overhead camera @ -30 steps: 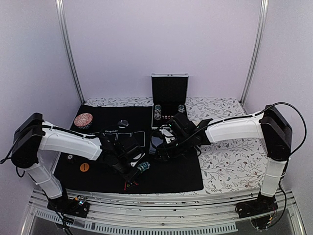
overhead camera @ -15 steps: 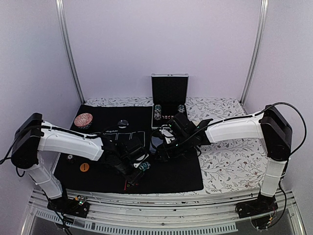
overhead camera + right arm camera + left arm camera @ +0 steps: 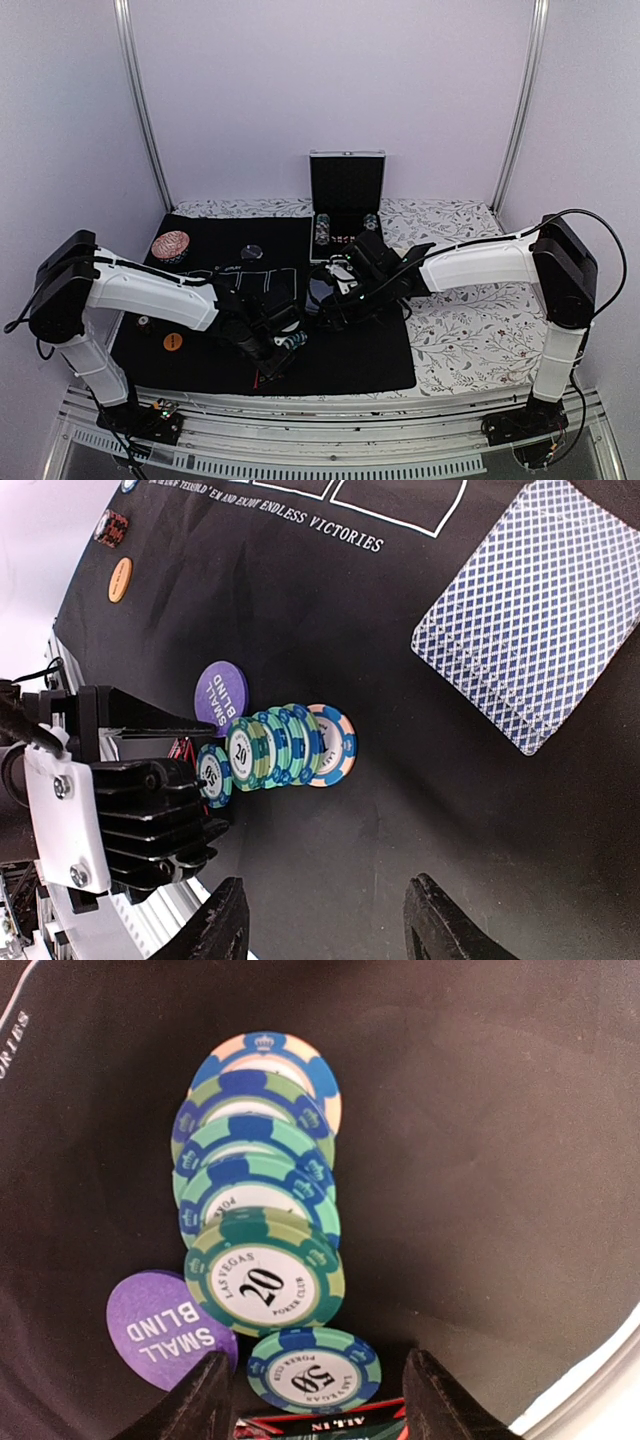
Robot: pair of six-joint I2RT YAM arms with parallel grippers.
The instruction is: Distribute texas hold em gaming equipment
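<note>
A leaning row of green-and-blue edged poker chips (image 3: 258,1175) rests on the black mat (image 3: 480,1160), with a "20" chip (image 3: 262,1285) at its near end. A separate "50" chip (image 3: 313,1370) lies flat just in front of it. A purple "small blind" button (image 3: 165,1330) lies beside them. My left gripper (image 3: 315,1410) is open around the "50" chip and touches nothing. My right gripper (image 3: 325,930) hovers open over bare mat, to the right of the chips (image 3: 280,745). A blue-backed deck of cards (image 3: 535,610) lies further back. An orange button (image 3: 120,580) sits at the far left.
An open metal case (image 3: 347,195) with more chips stands at the back centre. A pinkish round stack (image 3: 172,245) and a clear disc (image 3: 252,253) lie on the mat's back left. A red-edged "all in" piece (image 3: 320,1426) sits under the left gripper. The table's front rail (image 3: 330,400) is close by.
The left jaws have spread a little wider and the left arm has shifted slightly; the chips stay on the mat. The right arm has not moved.
</note>
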